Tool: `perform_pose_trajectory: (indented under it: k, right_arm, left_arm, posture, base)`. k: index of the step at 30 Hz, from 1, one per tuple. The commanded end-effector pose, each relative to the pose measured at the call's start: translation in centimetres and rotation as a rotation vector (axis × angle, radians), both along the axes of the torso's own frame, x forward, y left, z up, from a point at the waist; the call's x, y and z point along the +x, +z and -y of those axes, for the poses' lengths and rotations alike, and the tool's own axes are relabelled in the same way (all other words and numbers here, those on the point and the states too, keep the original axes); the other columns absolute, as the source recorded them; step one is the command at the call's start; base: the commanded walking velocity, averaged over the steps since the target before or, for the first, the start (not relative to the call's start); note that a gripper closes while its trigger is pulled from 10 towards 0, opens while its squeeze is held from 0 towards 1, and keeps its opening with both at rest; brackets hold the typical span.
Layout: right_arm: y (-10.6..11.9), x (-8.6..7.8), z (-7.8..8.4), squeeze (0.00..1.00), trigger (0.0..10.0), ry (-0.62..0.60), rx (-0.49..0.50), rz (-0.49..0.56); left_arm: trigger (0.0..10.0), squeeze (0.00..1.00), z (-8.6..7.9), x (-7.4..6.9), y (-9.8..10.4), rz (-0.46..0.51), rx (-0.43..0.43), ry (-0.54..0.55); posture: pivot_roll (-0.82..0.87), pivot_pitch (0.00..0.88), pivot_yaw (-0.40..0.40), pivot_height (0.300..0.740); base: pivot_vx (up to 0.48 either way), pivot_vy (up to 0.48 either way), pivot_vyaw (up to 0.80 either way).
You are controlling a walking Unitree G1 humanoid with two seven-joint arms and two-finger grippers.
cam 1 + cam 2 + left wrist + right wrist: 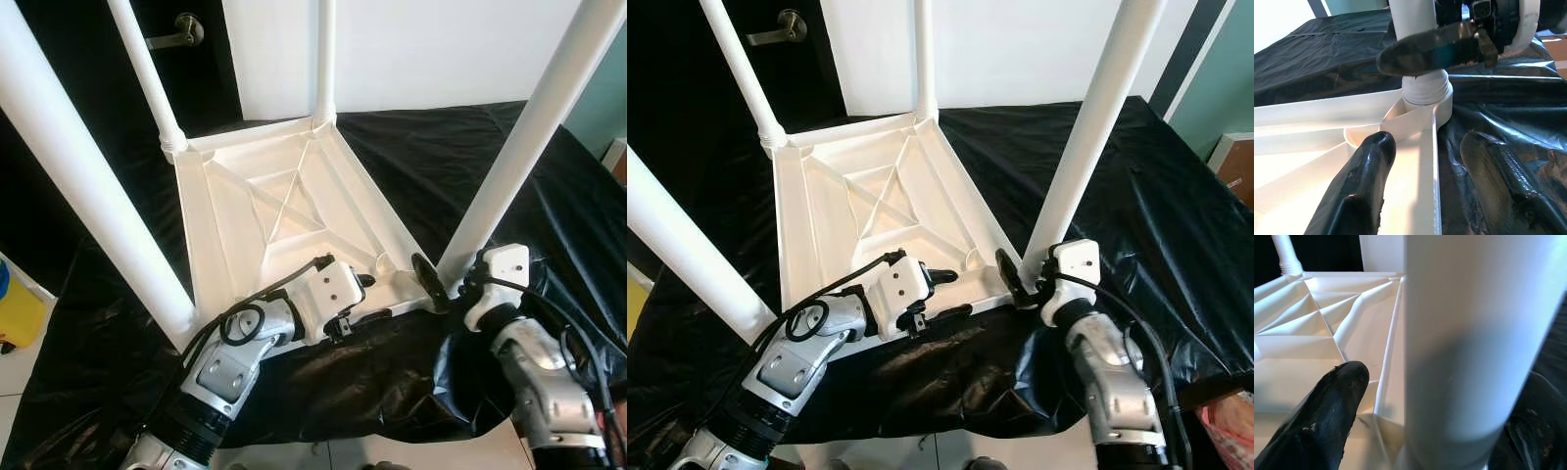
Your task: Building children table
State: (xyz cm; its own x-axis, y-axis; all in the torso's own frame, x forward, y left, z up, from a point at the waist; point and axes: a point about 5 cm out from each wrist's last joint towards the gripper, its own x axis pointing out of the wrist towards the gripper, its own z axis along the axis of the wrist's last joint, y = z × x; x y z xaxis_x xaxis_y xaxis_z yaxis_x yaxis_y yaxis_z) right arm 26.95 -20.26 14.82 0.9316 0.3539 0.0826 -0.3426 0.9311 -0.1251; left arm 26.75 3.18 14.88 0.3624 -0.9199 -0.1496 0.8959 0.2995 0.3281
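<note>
The right gripper sits at the base of the near right leg of the table, its two black fingers spread to either side of the white tube; in the right wrist view one finger lies on the inner side of the leg and the other at the far edge, so the leg stands between them, but whether they press on it cannot be told. The left gripper is at the near rim of the upturned tabletop, just left of that same leg. Its fingers are parted wide and straddle the rim, one over the ribbed underside, one over the black sheet; they hold nothing.

No brand, label or writing can be read on anything here.

The tabletop lies upside down on the black sheet, one white moulded panel with crossing ribs. Four white legs rise from its corners: the near right leg, the near left leg, the far left leg and the far right leg. Left of the near left leg, in the left eye view, a yellow container stands on the floor. Beyond the far left leg a metal door handle shows on a dark door.
</note>
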Motion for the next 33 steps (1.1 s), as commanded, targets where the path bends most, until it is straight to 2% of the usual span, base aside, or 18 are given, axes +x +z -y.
perform_pose_trajectory:
  k: [1, 2, 3, 9, 16, 17, 18, 19, 20, 32, 33]
  right_arm:
    - [-0.3, 0.2, 0.5, 0.0, 10.0, 0.059, -0.02, -0.027]
    - [-0.3, 0.2, 0.5, 0.0, 10.0, 0.059, -0.02, -0.027]
    - [-0.4, 0.5, 1.1, 0.0, 10.0, 0.123, -0.058, -0.052]
    - [-0.6, 1.4, 1.8, 0.0, 10.0, 0.188, -0.113, -0.089]
    - [-1.0, 2.7, 1.3, 0.0, 10.0, 0.271, -0.134, -0.128]
    - [-1.2, 3.0, 1.2, 0.0, 7.3, 0.294, -0.147, -0.133]
    - [-1.2, 3.0, 1.2, 0.0, 7.3, 0.294, -0.147, -0.133]
    - [-1.3, 3.1, 1.1, 0.0, 5.6, 0.309, -0.154, -0.135]
    - [-1.5, 3.2, 1.1, 0.0, 0.0, 0.316, -0.158, -0.141]
    - [-2.5, 2.9, 2.1, 0.0, 0.0, 0.302, -0.168, -0.179]
    - [-2.5, 2.9, 2.2, 0.0, 4.0, 0.288, -0.164, -0.18]
  left_arm:
    - [10.0, 0.0, -0.2, 0.1, -0.1, -0.008, 0.001, 0.018]
    - [10.0, 0.0, -0.2, 0.1, -0.1, -0.008, 0.001, 0.018]
    - [10.0, 0.0, -0.2, 0.1, 0.0, -0.011, 0.002, 0.011]
    - [10.0, 0.0, -0.2, 0.0, -0.1, -0.018, -0.001, 0.002]
    - [10.0, 0.0, 0.1, -0.1, -0.1, -0.016, -0.002, -0.004]
    - [10.0, 0.0, 0.1, -0.1, 0.0, -0.013, -0.002, -0.006]
    - [10.0, 0.0, 0.1, -0.1, 0.0, -0.013, -0.002, -0.006]
    - [10.0, 0.0, 0.1, -0.1, 0.0, -0.01, -0.001, -0.006]
    - [10.0, 0.0, 0.1, -0.1, 0.0, -0.008, -0.001, -0.003]
    - [10.0, 0.0, 0.1, -0.3, -0.2, -0.017, -0.008, 0.005]
    - [10.0, 0.0, 0.2, -0.3, -0.2, -0.017, -0.01, 0.005]
  posture:
    - [-0.14, 0.064, 0.036, 0.74]
    - [-0.14, 0.064, 0.036, 0.74]
    - [-0.14, 0.06, 0.035, 0.74]
    - [-0.14, 0.056, 0.038, 0.74]
    - [-0.14, 0.054, 0.04, 0.74]
    - [-0.13, 0.053, 0.038, 0.74]
    - [-0.13, 0.053, 0.038, 0.74]
    - [-0.13, 0.053, 0.038, 0.74]
    - [-0.13, 0.053, 0.032, 0.74]
    - [-0.14, 0.064, 0.022, 0.74]
    - [-0.14, 0.064, 0.021, 0.74]
  base:
    - [0.0, 0.0, 0.0]
    - [0.0, 0.0, 0.0]
    - [0.0, 0.0, 0.0]
    - [0.0, 0.0, 0.0]
    - [0.0, 0.0, 0.0]
    - [0.0, 0.0, 0.0]
    - [0.0, 0.0, 0.0]
    - [0.0, 0.0, 0.0]
    - [0.0, 0.0, 0.0]
    - [0.0, 0.0, 0.0]
    - [0.0, 0.0, 0.0]
